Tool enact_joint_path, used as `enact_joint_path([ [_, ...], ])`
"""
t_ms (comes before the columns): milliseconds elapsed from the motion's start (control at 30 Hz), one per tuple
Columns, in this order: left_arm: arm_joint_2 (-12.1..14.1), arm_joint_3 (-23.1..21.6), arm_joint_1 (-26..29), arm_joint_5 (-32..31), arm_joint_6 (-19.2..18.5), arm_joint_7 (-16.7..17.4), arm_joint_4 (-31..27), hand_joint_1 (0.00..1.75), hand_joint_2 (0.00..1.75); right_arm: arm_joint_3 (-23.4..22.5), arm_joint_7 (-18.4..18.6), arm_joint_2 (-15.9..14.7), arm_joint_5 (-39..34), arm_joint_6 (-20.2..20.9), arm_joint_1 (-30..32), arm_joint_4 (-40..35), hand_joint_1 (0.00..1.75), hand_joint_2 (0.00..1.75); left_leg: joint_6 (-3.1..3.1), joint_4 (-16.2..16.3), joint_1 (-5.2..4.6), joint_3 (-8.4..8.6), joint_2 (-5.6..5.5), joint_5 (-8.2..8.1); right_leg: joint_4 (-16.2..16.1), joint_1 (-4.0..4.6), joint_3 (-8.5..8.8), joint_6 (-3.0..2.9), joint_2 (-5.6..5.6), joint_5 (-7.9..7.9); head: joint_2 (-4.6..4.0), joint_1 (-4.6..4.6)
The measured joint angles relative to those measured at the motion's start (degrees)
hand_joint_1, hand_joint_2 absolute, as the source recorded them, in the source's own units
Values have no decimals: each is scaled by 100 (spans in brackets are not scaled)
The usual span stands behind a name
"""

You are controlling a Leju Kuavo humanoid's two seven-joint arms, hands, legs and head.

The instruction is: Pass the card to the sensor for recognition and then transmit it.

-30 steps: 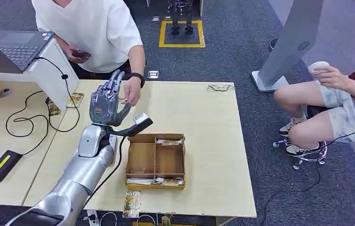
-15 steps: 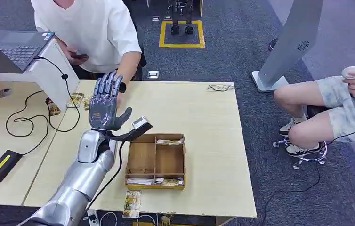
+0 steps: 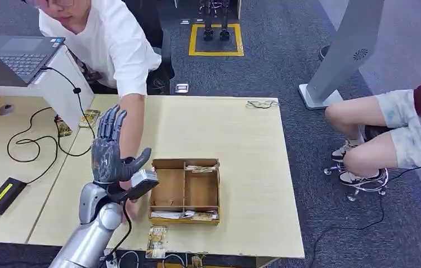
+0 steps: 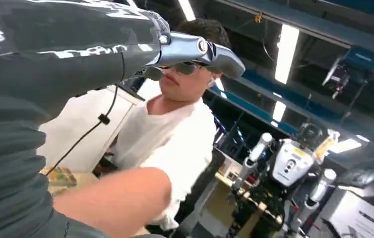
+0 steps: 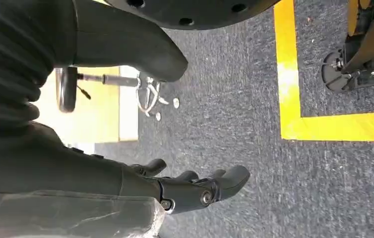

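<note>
Left hand [image 3: 109, 149] is raised above the surface [image 3: 242, 134], fingers spread upward, nothing visible in its grasp. Behind it, a person's arm [image 3: 132, 125] reaches across toward the near edge; whether that person has taken a card cannot be confirmed, since the robot's hand and the wrist camera on its black stalk cover the spot. The sensor sits just beside the wooden tray [image 3: 184, 190]. Cards [image 3: 200, 167] lie in the tray's compartments, and one card [image 3: 157, 240] rests at the near edge of the surface. Right hand [image 5: 195, 186] hangs over the carpet, fingers loosely apart, empty. Judgement: the hand-over appears complete or nearly so; no card awaits presenting in either hand
</note>
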Motion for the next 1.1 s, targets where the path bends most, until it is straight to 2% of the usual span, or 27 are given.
enact_joint_path([
  [133,130,-120,380,288,6,-138,-475,0,175,-83,0,0,-15,-44,9,0,0,175,1,1,-1,0,-1,0,-2,-1,0,0,-2,1,0,0],
  [333,238,-201,568,319,13,-186,-764,0,175,-116,0,0,-66,-59,9,0,0,175,0,0,0,1,-1,1,-1,0,0,0,-1,2,0,-2],
  [533,406,-234,831,559,44,-720,-1201,0,175,-138,-18,0,-66,-57,11,4,0,175,0,0,0,0,0,0,-1,0,0,0,0,1,0,0],
  [700,538,-247,1057,515,-18,-951,-1534,0,175,-155,-17,0,-66,-33,10,4,0,175,0,0,0,1,1,0,-1,0,-1,1,0,1,0,0],
  [1100,603,-452,1284,336,-59,-922,-1669,0,175,-179,-17,0,-66,-57,11,7,0,175,0,0,0,1,0,0,-1,0,-1,0,0,2,0,-2],
])
